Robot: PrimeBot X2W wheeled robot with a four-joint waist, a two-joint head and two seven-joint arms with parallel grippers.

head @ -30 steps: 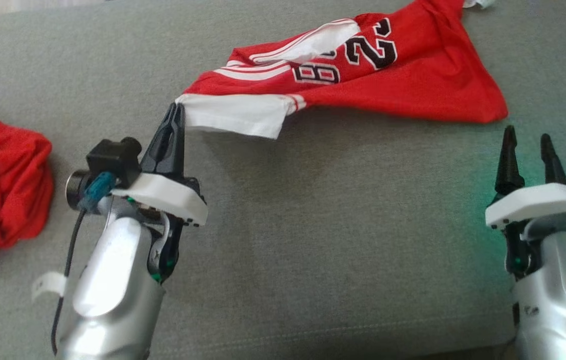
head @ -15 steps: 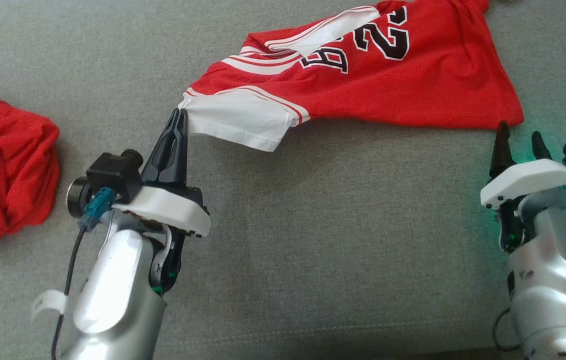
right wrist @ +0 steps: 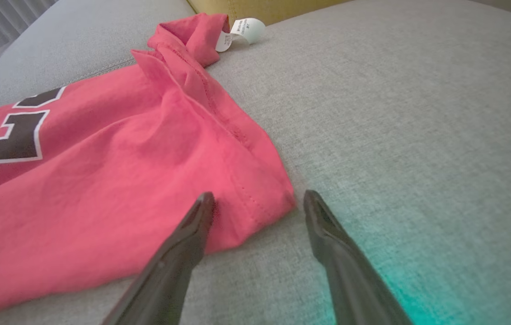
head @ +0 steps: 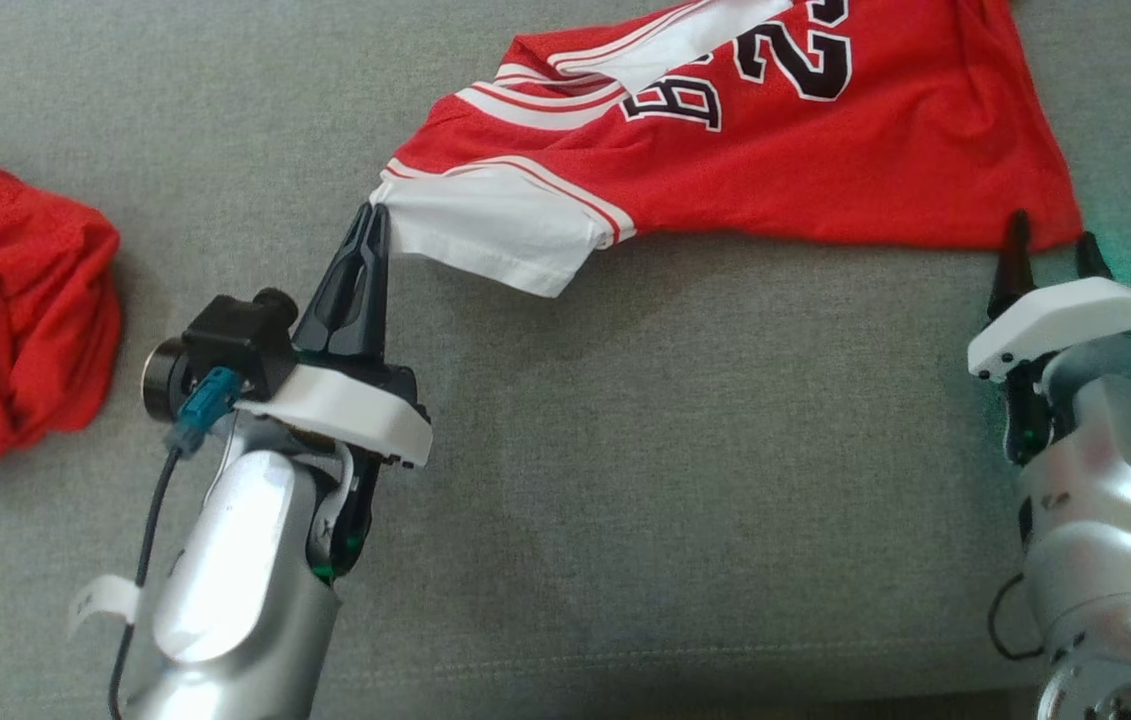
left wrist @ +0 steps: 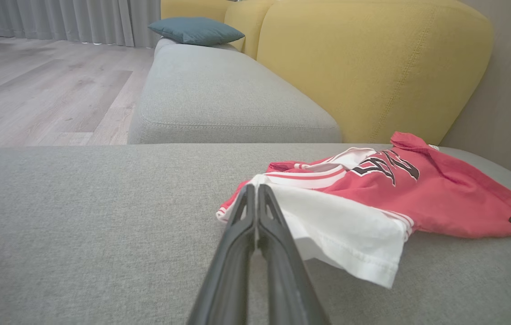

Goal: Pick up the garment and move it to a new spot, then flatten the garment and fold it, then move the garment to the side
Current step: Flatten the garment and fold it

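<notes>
The garment [head: 825,170] is a red jersey with white sleeves, red stripes and black numbers, lying stretched across the grey cushion [head: 625,450]. My left gripper [head: 377,212] is shut on the corner of its white sleeve [head: 485,225], which lifts slightly off the cushion. The left wrist view has the same pinch, my left gripper [left wrist: 255,188] closed on the white sleeve [left wrist: 341,225]. My right gripper [head: 1050,235] stands open at the garment's near right corner. In the right wrist view my right gripper [right wrist: 255,198] straddles that red hem corner [right wrist: 260,194], its fingers spread apart.
A second crumpled red cloth [head: 10,320] lies at the left of the cushion. A white label [right wrist: 241,31] sticks out at the garment's far end. Yellow backrest cushions [left wrist: 363,63] and a blue pillow [left wrist: 196,30] stand beyond, with wooden floor [left wrist: 34,90] past the seat edge.
The right gripper has moved forward until its tips reach the garment's right corner. The left gripper, still holding the sleeve, has shifted slightly right. The head camera has shifted too.
</notes>
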